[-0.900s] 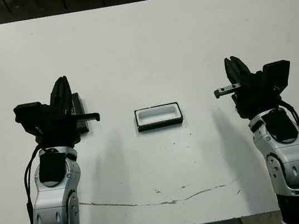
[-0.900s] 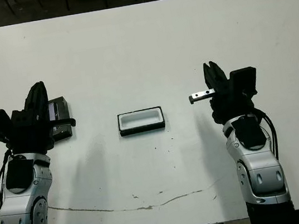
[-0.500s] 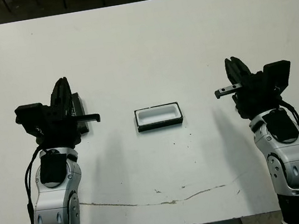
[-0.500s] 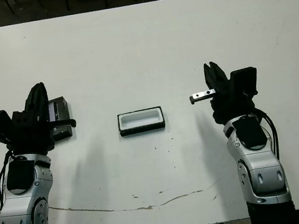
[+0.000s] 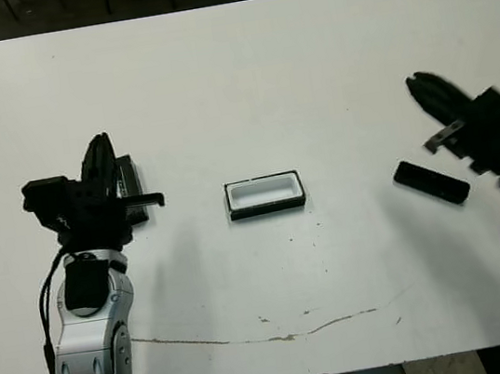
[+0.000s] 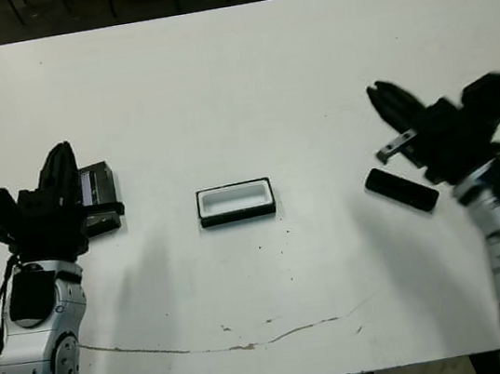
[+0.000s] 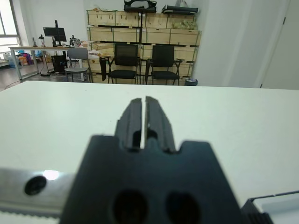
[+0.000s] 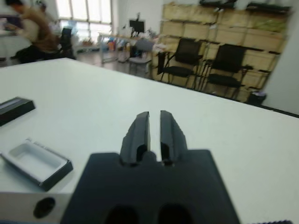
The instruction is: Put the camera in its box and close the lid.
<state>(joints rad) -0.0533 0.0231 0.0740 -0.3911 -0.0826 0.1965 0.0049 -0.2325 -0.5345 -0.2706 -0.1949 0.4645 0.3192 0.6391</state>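
Note:
The box (image 5: 265,195), a shallow black tray with white lining, lies open at the table's middle. The lid (image 6: 96,196), a flat black panel with a silvery strip, rests at the left, partly hidden behind my left gripper (image 5: 98,146), which is shut with nothing in it. The camera (image 5: 431,182), a slim black bar, lies slanted on the table at the right. My right gripper (image 5: 425,86) hovers just beyond it, blurred, shut and holding nothing. In the right wrist view the box (image 8: 35,163) and lid (image 8: 14,109) show past the shut fingers (image 8: 139,128).
The white table (image 5: 243,75) is bare behind the objects; a thin crack mark (image 5: 282,335) runs along its near side. A person (image 8: 28,32) sits beyond the table, with chairs and shelves behind.
My right arm has swung to the right and a little back, uncovering the camera lying on the table. The left gripper, the lid and the box stay where they were.

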